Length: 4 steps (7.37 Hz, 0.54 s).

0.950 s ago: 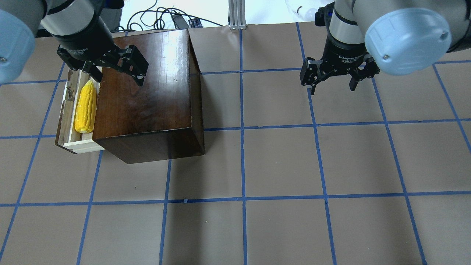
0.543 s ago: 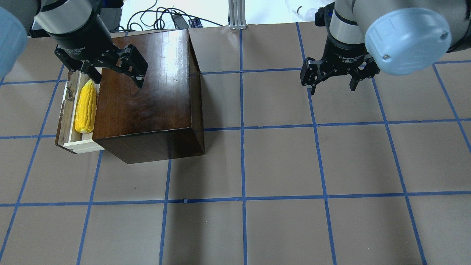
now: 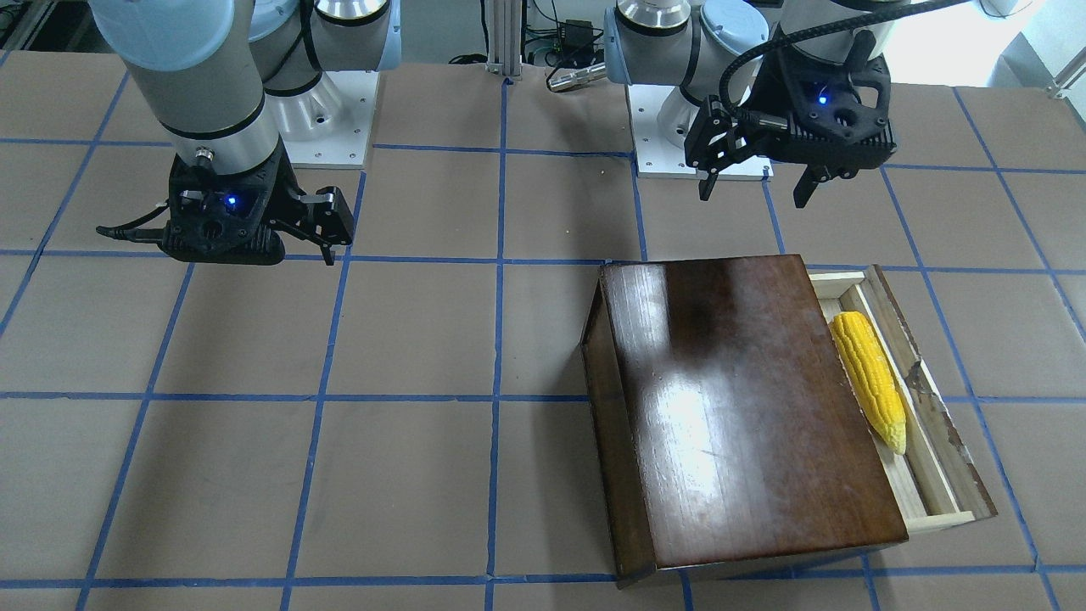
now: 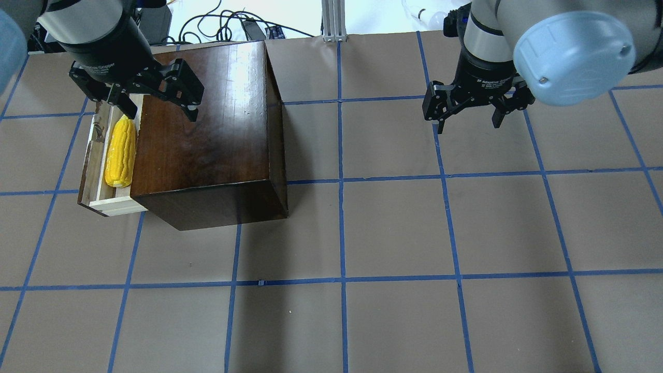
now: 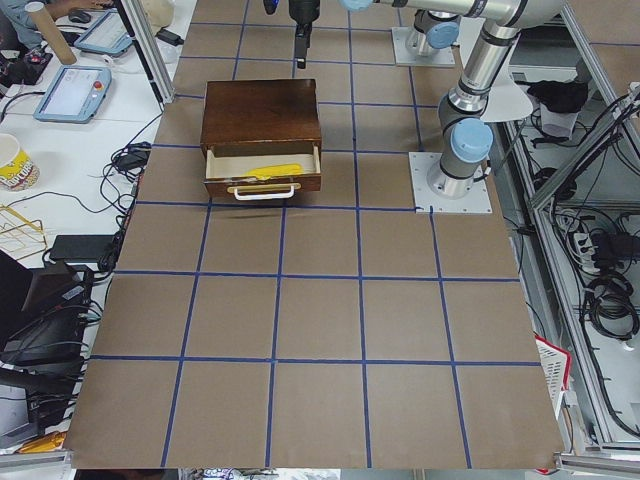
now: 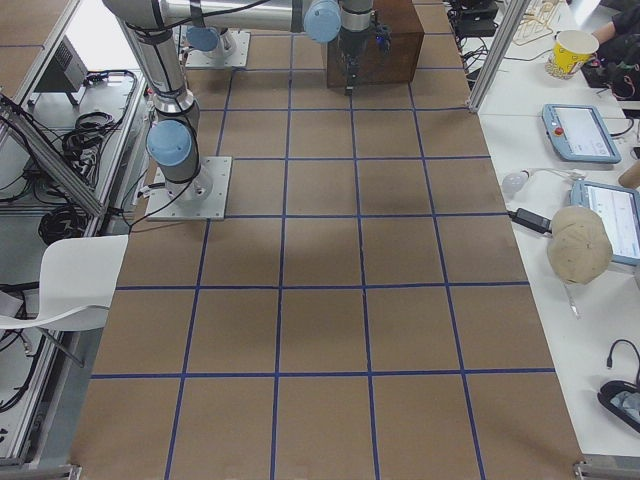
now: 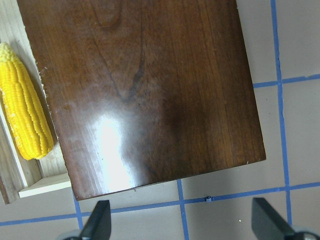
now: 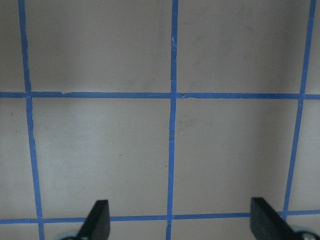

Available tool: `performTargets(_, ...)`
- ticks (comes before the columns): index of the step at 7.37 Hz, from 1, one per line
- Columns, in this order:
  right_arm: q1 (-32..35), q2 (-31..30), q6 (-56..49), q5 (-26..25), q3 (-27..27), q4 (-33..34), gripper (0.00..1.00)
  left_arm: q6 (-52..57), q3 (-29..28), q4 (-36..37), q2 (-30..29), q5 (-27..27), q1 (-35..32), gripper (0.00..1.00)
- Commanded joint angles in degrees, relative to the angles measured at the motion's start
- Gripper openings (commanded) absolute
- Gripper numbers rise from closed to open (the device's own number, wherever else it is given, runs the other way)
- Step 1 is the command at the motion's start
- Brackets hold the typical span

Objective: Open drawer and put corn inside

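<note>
The yellow corn [image 4: 120, 150] lies lengthwise in the pulled-out pale wood drawer [image 4: 97, 155] on the left side of the dark-brown box [image 4: 207, 114]. It also shows in the front view [image 3: 870, 390] and the left wrist view [image 7: 25, 110]. My left gripper [image 4: 161, 111] is open and empty. It hovers above the box's far end, clear of the corn, as the front view [image 3: 753, 193] shows. My right gripper [image 4: 469, 124] is open and empty above bare table on the right.
The box [image 3: 747, 407] stands on brown paper with a blue tape grid. The drawer's dark front panel [image 3: 933, 407] juts out from the box. Cables and an aluminium post [image 4: 331, 20] lie beyond the table's far edge.
My left gripper has hardly moved, still open. The corn stays in the drawer. The right arm has not moved.
</note>
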State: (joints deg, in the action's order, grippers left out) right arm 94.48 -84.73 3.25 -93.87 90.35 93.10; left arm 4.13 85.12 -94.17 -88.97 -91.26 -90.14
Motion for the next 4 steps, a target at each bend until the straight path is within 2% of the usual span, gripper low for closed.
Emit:
performTargets(1, 0.00, 0.00, 0.00, 0.00, 0.00, -0.03, 1.00, -0.79, 0.13, -0.14, 0.38, 0.30, 0.14, 1.00)
performTargets(4, 0.00, 0.00, 0.00, 0.00, 0.00, -0.03, 1.00, -0.79, 0.04, -2.33, 0.29, 0.65, -0.04, 1.00)
